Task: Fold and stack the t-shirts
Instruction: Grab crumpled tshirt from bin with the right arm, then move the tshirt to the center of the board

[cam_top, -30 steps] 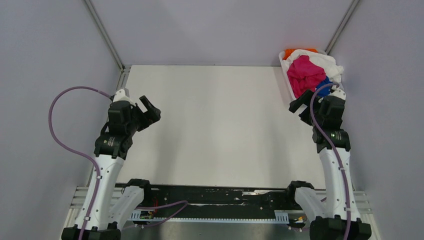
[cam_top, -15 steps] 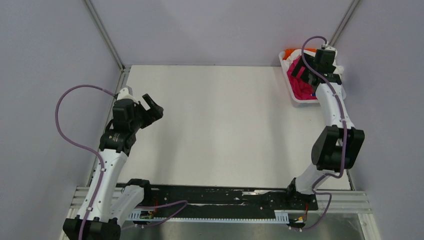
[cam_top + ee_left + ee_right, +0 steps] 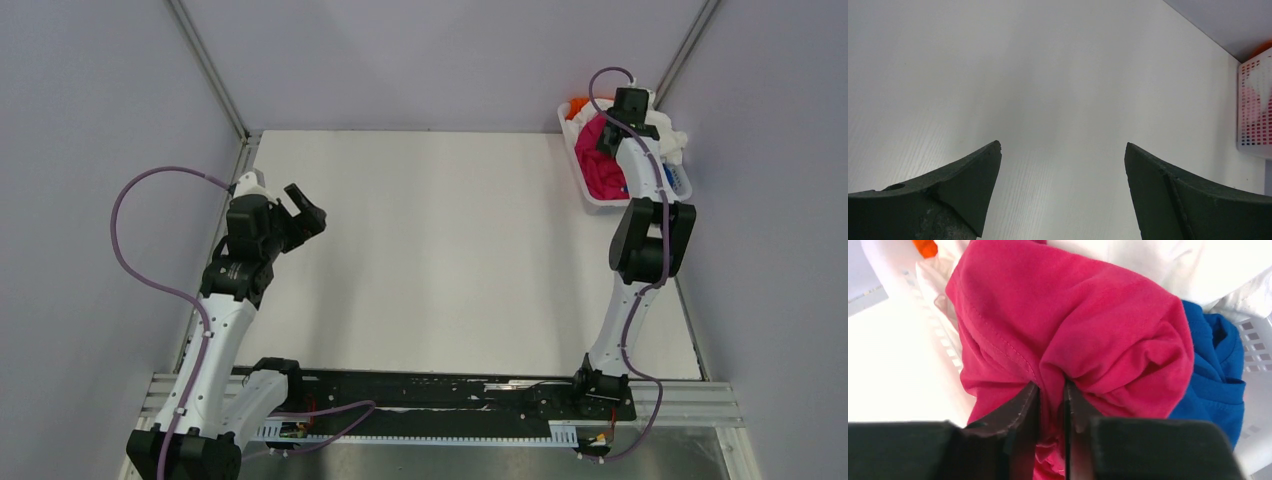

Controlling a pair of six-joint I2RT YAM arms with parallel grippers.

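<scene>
So, the right gripper (image 3: 1050, 390) is down in the white slotted basket (image 3: 1254, 405) with its two dark fingers (image 3: 1020, 410) squeezed nearly together on a bunched fold of the magenta-pink t-shirt (image 3: 1088, 325). The cloth puckers up right at the fingertips and the rest of the shirt mounds just ahead of them, filling most of the wrist view. A seam with stitching runs along the fabric a bit to the left of the pinch.

Just off to the gripper's right, touching the pink one, sits the royal blue t-shirt (image 3: 1215, 375), crumpled against the basket wall. Further ahead, past the pink mound, the white t-shirt (image 3: 1173, 265) lies across the far side of the pile. Way off at the far left there's a small bit of the orange t-shirt (image 3: 925, 247) poking out by the basket rim. All four are inside the basket, none folded, none out on the table (image 3: 1048, 75).

The left gripper (image 3: 1063, 147) is well apart from all that, hovering over bare white tabletop with its jaws spread wide and nothing between them. From its own camera the basket shows far ahead and to its right, pink visible through the slots.
</scene>
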